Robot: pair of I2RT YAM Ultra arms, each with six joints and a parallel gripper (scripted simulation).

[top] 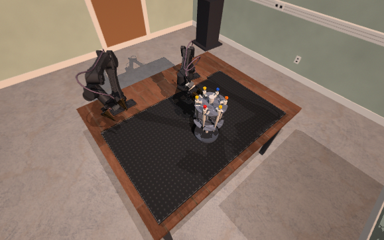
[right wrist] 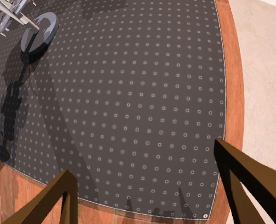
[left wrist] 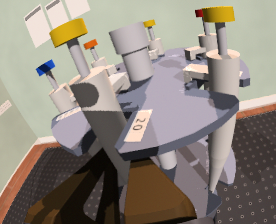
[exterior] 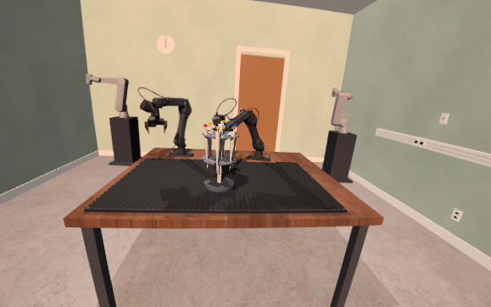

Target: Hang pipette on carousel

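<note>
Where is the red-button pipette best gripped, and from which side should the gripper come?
I would grip the red-button pipette around its long body, just below the upper disc, coming level from outside: it hangs upright at the rim, body outward, hook inward.

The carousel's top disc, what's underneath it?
Under the top disc, a lower disc and the round base show; pipettes hide parts of the middle.
</note>
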